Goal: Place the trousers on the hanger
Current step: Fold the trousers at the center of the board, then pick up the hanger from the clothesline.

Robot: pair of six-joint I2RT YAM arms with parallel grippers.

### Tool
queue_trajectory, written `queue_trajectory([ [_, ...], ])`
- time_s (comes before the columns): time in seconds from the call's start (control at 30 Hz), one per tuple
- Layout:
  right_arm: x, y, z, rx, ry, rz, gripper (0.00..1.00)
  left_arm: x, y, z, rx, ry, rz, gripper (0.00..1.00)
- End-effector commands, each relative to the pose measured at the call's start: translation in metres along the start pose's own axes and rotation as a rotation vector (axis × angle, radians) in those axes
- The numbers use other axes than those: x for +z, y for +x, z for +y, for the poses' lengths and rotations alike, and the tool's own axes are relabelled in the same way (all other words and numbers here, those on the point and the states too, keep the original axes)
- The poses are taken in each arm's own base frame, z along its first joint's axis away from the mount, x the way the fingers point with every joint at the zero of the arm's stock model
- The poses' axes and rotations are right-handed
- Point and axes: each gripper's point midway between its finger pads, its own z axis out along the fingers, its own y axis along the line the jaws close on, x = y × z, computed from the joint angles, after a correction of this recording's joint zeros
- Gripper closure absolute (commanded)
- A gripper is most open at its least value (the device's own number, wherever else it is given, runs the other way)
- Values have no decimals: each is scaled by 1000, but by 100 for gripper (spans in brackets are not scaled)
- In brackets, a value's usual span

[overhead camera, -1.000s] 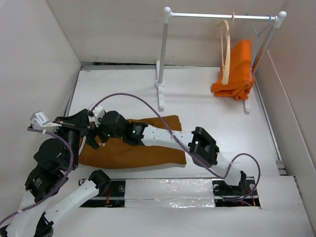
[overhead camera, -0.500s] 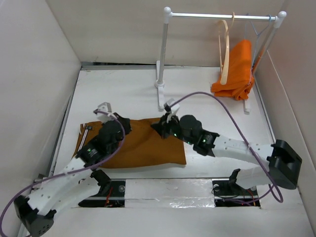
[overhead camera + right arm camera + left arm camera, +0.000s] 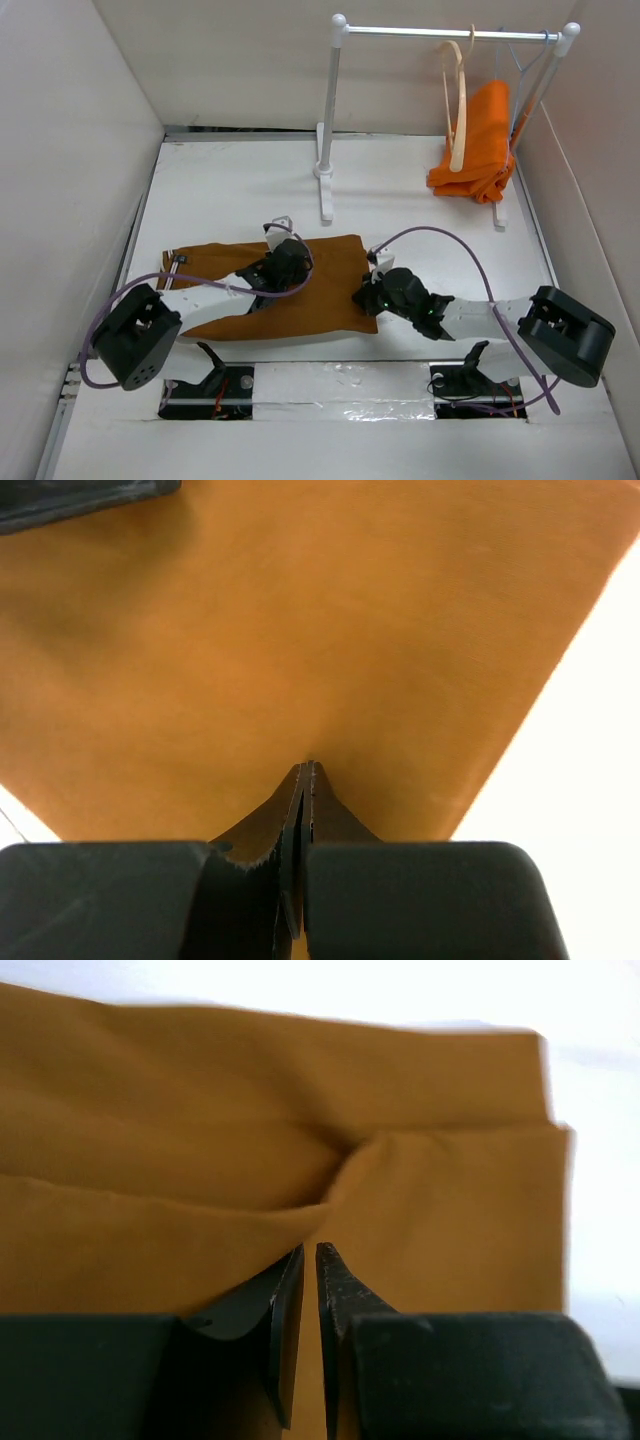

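Trousers point(image 3: 330, 268) lie flat at six o'clock from above, hanger point(image 3: 456, 110) hung at one o'clock; left wrist shows my left gripper point(image 3: 309, 1250) nearly closed on a fold, right wrist my right gripper point(image 3: 307, 766) shut with its tips on flat cloth, so I reckon we're smoothing the trousers, and next calls for drawing both apart, low over the cloth

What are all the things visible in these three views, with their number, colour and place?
trousers: one, rust-brown, lying flat on the near part of the table.
wooden hanger: one, pale beige, hanging bare on the rack's rail.
orange garment: one, bright orange, hanging at the rail's right end.
wire hanger: one, thin grey, on the rail above the orange garment.
clothes rack: one, white posts with a metal rail, far side of the table.
table: one, white, walls around it.
cables: two, purple, one along each arm.
left gripper: one, black, nearly closed on a fold of the trousers.
right gripper: one, black, closed, tips at the trousers' right end.
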Motion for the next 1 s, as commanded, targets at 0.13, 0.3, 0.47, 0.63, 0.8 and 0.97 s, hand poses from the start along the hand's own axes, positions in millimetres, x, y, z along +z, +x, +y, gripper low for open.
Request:
queue_trajectory([
  [0.13,-12,2,-21,94,55,-76,100,34,-40,55,-143,-147,-143,92],
  [0.3,-26,-22,-16,74,37,-114,100,34,-52,48,-151,-89,-157,93],
  [0.47,-72,-120,7,-29,19,-309,97,13,-63,11,-125,19,-189,93],
  [0.63,-180,-252,-21,-151,243,-620,100,-24,-69,-29,-117,174,-233,100],
  [0.8,-269,-341,-62,-124,527,-826,100,-55,-53,-67,-86,277,-242,100],
  [0.97,-275,-382,-118,-197,769,-713,24,-75,-28,-101,-32,318,-231,100],
])
